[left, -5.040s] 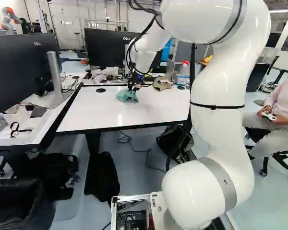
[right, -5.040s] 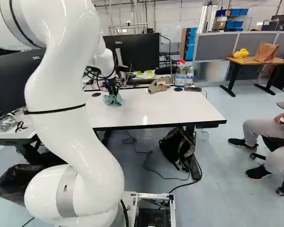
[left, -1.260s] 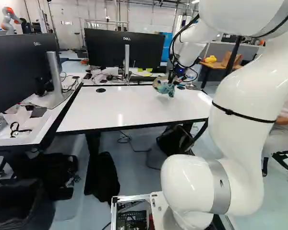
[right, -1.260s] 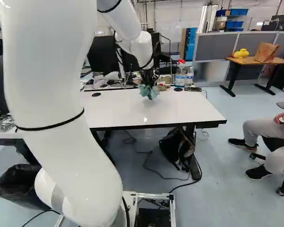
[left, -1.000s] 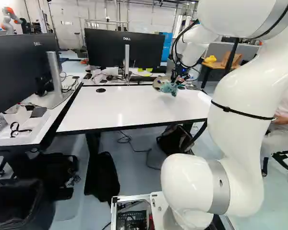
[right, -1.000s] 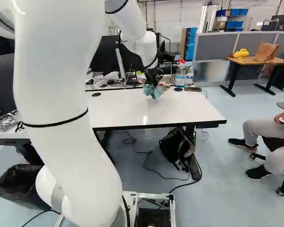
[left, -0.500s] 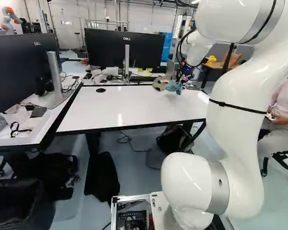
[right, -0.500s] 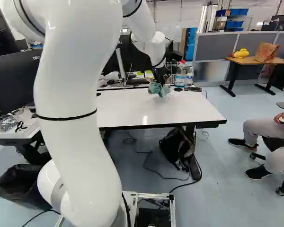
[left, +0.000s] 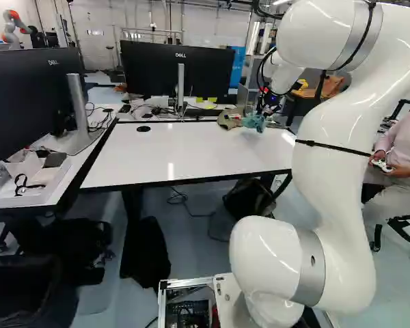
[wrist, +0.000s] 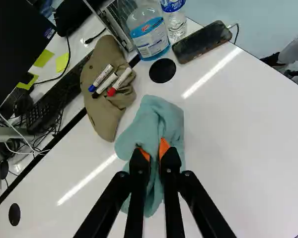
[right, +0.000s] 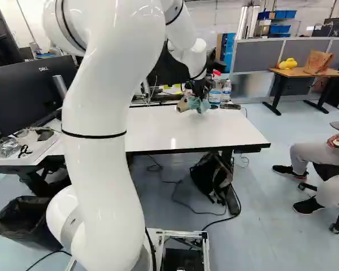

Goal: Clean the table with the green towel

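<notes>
From the joint at the foot of the base views, the white arm [right: 101, 152] is reaching over the white table [left: 157, 157], where its gripper [right: 200, 89] is pinching a bunched fold of the green towel [wrist: 164, 116] between its orange pads [wrist: 164, 147], near the table's far edge. Just beside the towel, a tan cap [wrist: 105, 59] is holding three markers [wrist: 103, 78]; a phone [wrist: 202, 41], a spray bottle [wrist: 148, 37] and a water bottle [wrist: 175, 25] are sitting beyond, and farther back a monitor [left: 184, 68] is standing

Robotics lab: monitors [left: 27, 102] on desks [left: 86, 152], another robot [left: 9, 29] beyond.
</notes>
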